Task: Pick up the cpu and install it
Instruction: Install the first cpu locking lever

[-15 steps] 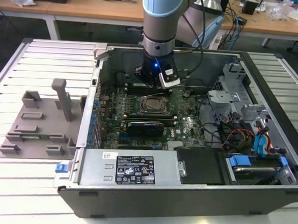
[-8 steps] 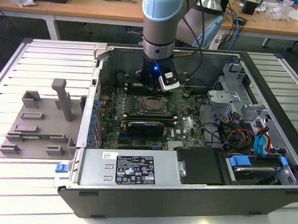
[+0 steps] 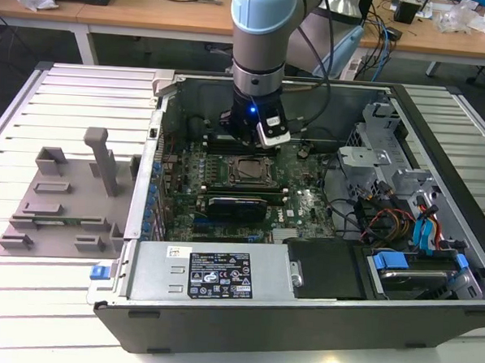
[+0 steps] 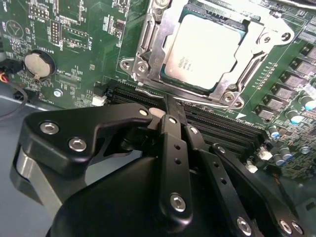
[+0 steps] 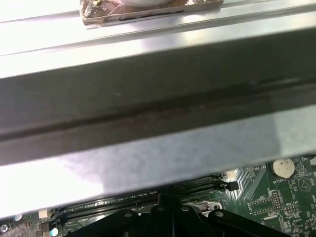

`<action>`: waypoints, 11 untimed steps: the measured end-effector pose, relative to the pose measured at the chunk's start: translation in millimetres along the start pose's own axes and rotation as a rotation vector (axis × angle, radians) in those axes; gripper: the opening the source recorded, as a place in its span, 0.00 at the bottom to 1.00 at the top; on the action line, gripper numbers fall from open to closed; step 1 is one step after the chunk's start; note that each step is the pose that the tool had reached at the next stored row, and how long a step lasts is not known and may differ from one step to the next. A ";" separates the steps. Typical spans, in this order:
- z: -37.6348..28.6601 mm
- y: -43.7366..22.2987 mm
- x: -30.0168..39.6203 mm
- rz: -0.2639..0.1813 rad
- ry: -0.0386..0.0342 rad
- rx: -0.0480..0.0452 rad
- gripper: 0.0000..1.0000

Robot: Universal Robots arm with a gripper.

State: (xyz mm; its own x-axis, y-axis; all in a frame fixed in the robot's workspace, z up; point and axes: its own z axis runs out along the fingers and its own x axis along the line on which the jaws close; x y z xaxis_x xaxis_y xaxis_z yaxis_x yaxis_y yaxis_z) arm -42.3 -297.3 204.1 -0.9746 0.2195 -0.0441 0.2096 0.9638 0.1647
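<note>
The cpu (image 4: 205, 49) lies flat in the motherboard socket, its silvery-beige top plate showing, with the metal socket frame (image 4: 148, 54) around it. In the exterior view the cpu (image 3: 247, 172) sits mid-board inside the open computer case. My gripper (image 4: 169, 104) hangs just beside the socket, over the memory slots (image 4: 217, 127), its black fingers pressed together with nothing between them. In the first wrist view the gripper (image 5: 172, 213) points down at the board near the case wall. In the exterior view the gripper (image 3: 245, 141) is just behind the socket.
The grey plastic fixture (image 3: 71, 197) with upright blocks stands on the slatted table at the exterior view's left. The case's metal wall (image 5: 148, 98) runs close to the wrist. A coin battery (image 4: 38, 64), drive cage (image 3: 391, 149), cables (image 3: 387, 222) and power supply (image 3: 213, 273) crowd the case.
</note>
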 end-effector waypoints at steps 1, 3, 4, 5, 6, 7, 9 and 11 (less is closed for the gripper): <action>0.4 -0.1 0.0 0.007 -0.0012 0.0003 0.11; 2.3 -0.9 0.1 0.029 -0.0045 0.0018 0.11; 3.1 -1.3 0.1 0.035 -0.0058 0.0017 0.11; 3.4 -1.6 0.0 0.039 -0.0065 0.0020 0.11; 3.6 -1.7 0.0 0.041 -0.0068 0.0022 0.11; 3.5 -1.7 0.0 0.041 -0.0068 0.0023 0.11; 2.5 -1.5 -0.1 0.042 -0.0070 0.0023 0.11; -3.5 -0.5 -0.3 0.043 -0.0074 0.0019 0.11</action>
State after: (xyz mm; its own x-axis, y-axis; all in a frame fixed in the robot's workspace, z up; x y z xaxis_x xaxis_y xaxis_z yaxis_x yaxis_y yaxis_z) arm -42.3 -298.3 207.4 -0.9642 0.2616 -0.0443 0.2512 0.9538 0.1647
